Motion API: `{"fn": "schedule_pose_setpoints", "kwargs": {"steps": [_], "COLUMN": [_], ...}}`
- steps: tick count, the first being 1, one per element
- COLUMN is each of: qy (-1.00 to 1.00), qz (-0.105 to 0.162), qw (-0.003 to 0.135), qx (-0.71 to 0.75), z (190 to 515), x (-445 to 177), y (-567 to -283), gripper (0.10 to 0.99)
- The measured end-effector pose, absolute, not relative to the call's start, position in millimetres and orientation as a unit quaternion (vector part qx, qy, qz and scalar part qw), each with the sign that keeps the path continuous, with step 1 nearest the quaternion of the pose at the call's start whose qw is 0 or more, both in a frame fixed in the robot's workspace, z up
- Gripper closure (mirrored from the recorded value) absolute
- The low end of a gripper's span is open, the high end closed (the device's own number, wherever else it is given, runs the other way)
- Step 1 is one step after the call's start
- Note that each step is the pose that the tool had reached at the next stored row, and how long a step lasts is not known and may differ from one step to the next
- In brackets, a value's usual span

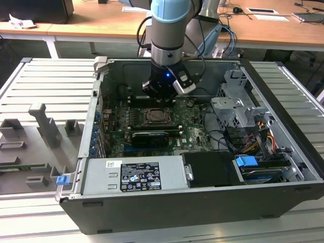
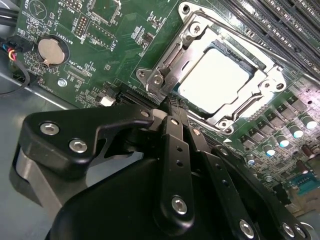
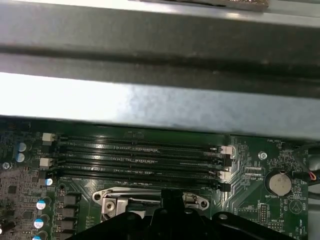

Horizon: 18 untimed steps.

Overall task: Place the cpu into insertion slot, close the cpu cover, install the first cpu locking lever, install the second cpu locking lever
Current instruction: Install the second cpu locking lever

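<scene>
Arm is down inside the open PC case [image 1: 202,202], hand [image 1: 161,90] low over the board [image 1: 192,132] at the socket's far edge in the exterior view. In the second wrist view the hand [image 2: 170,102] has its fingers [image 2: 172,130] drawn together, tip right at the corner of the cover [image 2: 197,40]; can't tell if it actually touches the metal. The cpu [image 2: 212,77] sits flat in the slot [image 2: 240,57], pale top showing through the window of the cover, which lies down over it. A wire lever [image 2: 239,106] runs along one side of the frame near the hand; whether it's hooked under its catch I can't tell. Coin cell [image 2: 51,51] sits well apart on the green board. In the first wrist view the cover's edge [image 3: 150,195] shows just past the hand's black body [image 3: 170,220], with the RAM slots [image 3: 140,155] beyond it and the case wall [image 3: 160,100] behind. In the exterior view the socket [image 1: 153,117] is just on the near side of the hand, a black card [image 1: 148,136] nearer still, the power supply [image 1: 132,176] at the front, and the case rests on a ribbed grey counter [image 1: 45,86].
</scene>
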State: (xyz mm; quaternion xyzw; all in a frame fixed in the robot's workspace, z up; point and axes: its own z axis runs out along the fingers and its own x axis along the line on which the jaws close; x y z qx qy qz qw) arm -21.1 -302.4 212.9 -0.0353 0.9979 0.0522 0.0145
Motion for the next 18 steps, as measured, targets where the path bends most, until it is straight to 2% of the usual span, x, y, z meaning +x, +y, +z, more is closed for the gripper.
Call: {"fn": "schedule_pose_setpoints", "kwargs": {"steps": [18], "qy": [0.998], "qz": [0.052], "qw": [0.014], "qx": [-0.035], "z": [216.2], "x": [-21.1], "y": [-308.8], "gripper": [0.980]}}
